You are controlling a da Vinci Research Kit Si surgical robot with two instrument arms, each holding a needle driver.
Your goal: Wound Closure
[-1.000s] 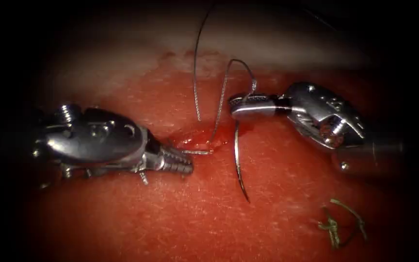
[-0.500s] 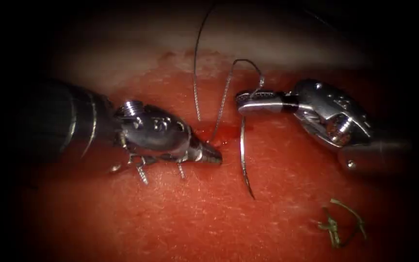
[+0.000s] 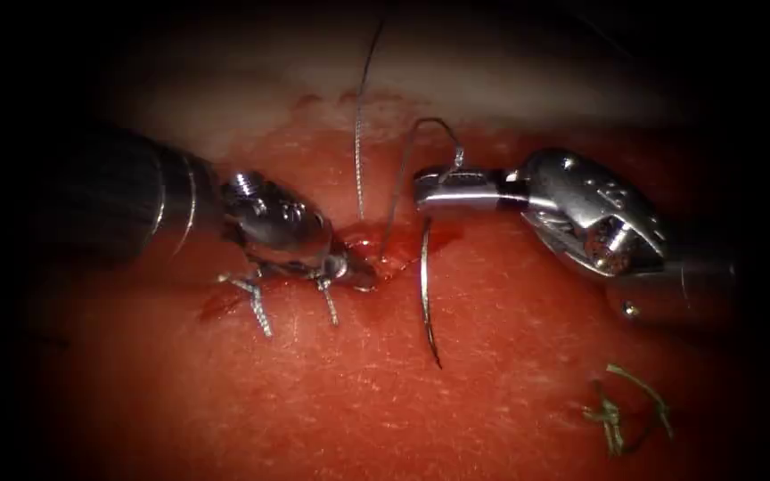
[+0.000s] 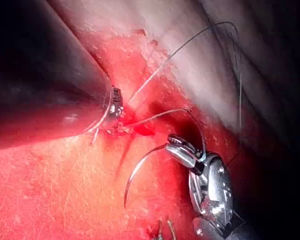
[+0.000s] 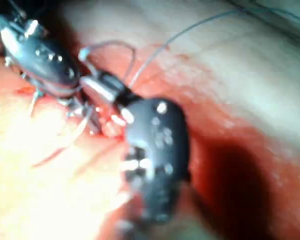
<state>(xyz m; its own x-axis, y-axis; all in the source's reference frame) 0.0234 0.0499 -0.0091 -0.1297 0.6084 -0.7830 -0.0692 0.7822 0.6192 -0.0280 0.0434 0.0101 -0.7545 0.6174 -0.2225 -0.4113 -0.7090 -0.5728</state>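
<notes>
Right claw (image 3: 421, 191) pressed together on needle (image 3: 424, 294) near thread end; curve hangs free below, tip above tissue (image 3: 510, 356), not in it, just right of cut (image 3: 376, 254). Thread (image 3: 358, 151) rises from cut. Left claw (image 3: 363, 274) tip down at cut amid red fluid (image 3: 438, 236); spread or closed: cannot tell. Needle: thin, stiff, slick steel, likely to swivel; best pinched on body, off tip. Tissue: soft, tears easily. Cut thread end (image 3: 617, 414) well apart, right.
</notes>
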